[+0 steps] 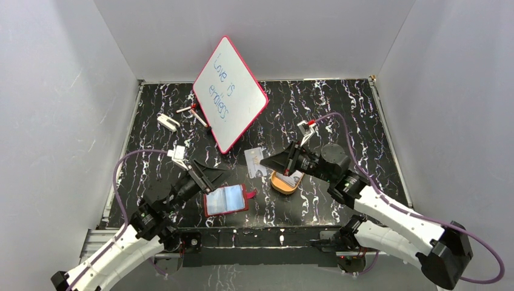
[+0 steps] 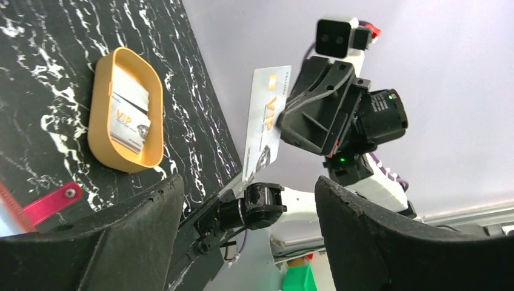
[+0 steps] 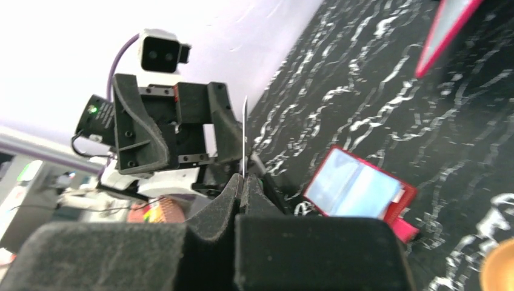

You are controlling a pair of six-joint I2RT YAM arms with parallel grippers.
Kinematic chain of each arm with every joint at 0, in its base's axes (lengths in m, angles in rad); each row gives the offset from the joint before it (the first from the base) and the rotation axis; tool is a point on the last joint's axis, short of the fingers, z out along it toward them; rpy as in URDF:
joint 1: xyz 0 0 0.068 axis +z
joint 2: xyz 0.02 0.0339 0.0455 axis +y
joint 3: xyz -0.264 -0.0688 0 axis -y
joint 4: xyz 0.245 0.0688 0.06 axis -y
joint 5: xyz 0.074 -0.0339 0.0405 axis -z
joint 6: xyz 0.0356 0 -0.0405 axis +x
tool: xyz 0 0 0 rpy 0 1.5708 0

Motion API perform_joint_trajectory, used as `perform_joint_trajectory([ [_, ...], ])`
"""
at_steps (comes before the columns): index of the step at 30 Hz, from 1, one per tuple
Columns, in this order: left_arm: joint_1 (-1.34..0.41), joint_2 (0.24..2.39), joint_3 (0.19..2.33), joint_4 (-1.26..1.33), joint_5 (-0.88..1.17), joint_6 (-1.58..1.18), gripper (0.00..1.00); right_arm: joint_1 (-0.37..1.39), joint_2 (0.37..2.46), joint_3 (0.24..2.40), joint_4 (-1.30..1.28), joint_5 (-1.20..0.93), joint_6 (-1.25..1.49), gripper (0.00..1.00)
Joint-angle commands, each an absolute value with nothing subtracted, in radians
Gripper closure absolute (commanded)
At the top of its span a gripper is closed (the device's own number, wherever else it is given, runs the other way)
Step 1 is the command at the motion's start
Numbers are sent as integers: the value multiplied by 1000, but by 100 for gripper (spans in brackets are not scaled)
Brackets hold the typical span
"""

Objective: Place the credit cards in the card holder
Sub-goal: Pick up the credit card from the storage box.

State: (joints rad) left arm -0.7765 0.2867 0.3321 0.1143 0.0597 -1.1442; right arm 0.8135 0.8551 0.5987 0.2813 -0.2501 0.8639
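Right gripper [image 1: 265,161] is clamped tight on one card [image 1: 256,162], pinching it by its edge. From the right wrist the card [image 3: 245,136] shows only as a thin line rising out of the closed fingers [image 3: 227,197]. From the left wrist its pale face reads "VIP" [image 2: 267,121], turned toward that camera and standing on end. Left gripper [image 1: 209,170] is spread wide with nothing in it. Its two dark fingers [image 2: 145,230] frame the card from a little way off, not touching it. The two grippers face each other across the middle of the table [image 1: 339,115], left one at 9 o'clock of the card and right one at 3 o'clock. The holder [image 1: 226,200] lies open and flat near the front edge, at 7 o'clock of the held card and just below the left gripper. Its shiny bluish sleeves face up and its red snap tab [image 1: 250,193] sticks out at its 3 o'clock side. The tray [image 1: 285,182] sits at 2 o'clock of the holder, right under the right gripper, with more cards [image 2: 130,118] stacked inside it. At the back, at 12 o'clock, the board [image 1: 230,94] stands tilted with blue writing on it.
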Motion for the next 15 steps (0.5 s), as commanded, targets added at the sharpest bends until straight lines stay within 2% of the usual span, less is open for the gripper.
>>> perform_joint_trajectory([
  [1, -779, 411, 423, 261, 161, -1073, 25, 822, 913, 595, 641, -407, 1016, 100],
  [9, -779, 527, 464, 291, 201, -1046, 34, 839, 973, 604, 709, -450, 1047, 100],
  [15, -779, 512, 427, 359, 182, -1080, 55, 842, 994, 580, 737, -470, 1063, 100],
])
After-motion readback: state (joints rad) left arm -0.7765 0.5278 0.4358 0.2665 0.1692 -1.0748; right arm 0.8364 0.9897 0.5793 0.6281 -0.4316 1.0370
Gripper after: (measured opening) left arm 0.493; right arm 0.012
